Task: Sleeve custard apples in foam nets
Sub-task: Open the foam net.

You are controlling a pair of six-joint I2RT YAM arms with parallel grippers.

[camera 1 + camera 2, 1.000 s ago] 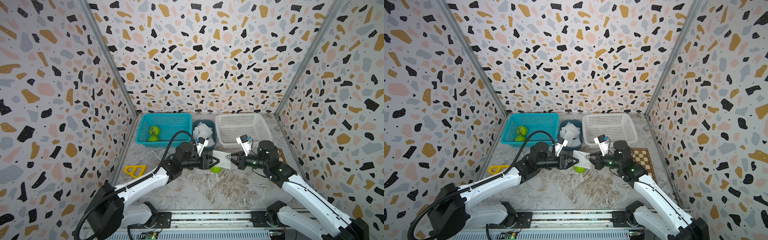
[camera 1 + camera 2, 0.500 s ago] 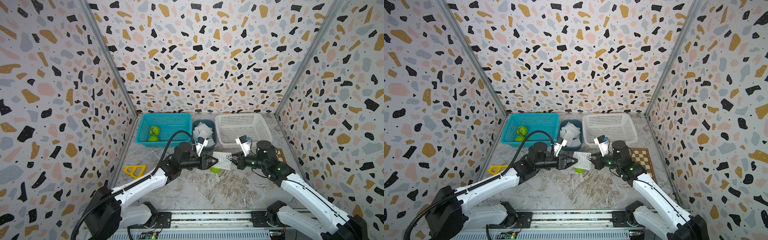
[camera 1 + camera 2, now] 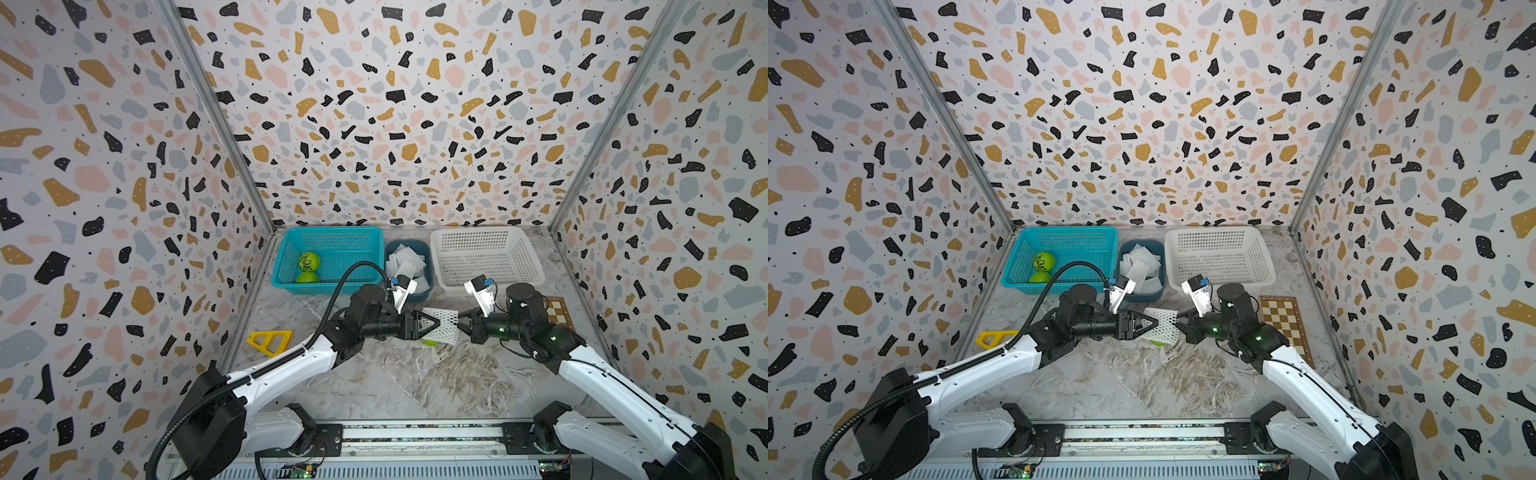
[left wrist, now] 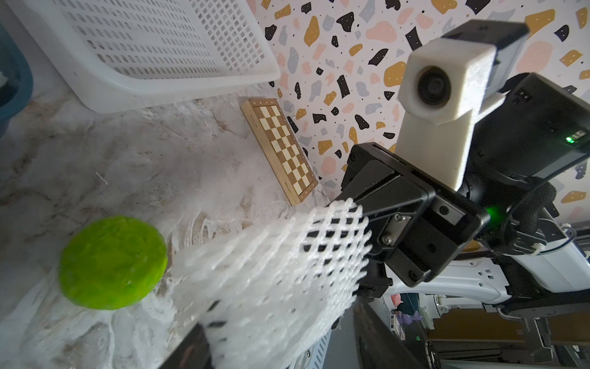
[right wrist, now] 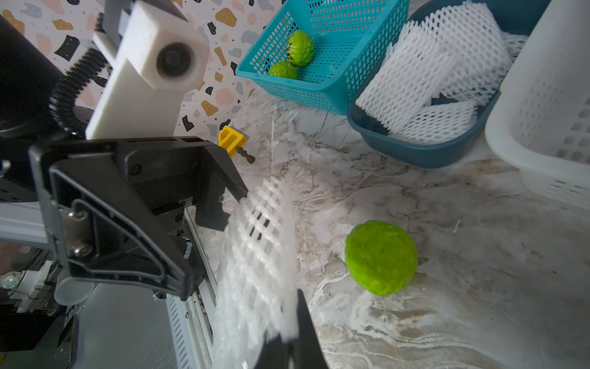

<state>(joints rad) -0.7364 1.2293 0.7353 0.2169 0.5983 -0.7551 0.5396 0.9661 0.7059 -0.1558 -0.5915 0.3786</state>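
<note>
The right gripper [image 3: 460, 324] is clamped on one end of a net [image 3: 445, 326] and holds it in the air above the table [image 3: 415, 386]. The left gripper [image 3: 432, 325] meets the net's other end with its jaws apart. Whether its fingers sit inside the sleeve or outside it cannot be told. The two grippers face each other with the net spanning the gap between them.

In both top views the loose apple [image 3: 430, 343] is only a green sliver under the net. Both wrist views show this apple [image 5: 381, 257] whole, lying on the table below the net.

Two more apples [image 3: 308, 262] lie together at the left end of the teal basket [image 3: 376, 253]. The top views and the right wrist view show them; the left wrist view does not. Spare nets [image 3: 405, 262] are piled in the blue tub [image 3: 417, 296], which stands between the teal basket and the white basket [image 3: 536, 266].

The chessboard [image 4: 281, 150], by the right wall, shows in the left wrist view and the top views. The yellow triangle [image 5: 231, 140], by the left wall, shows in the right wrist view and the top views.
</note>
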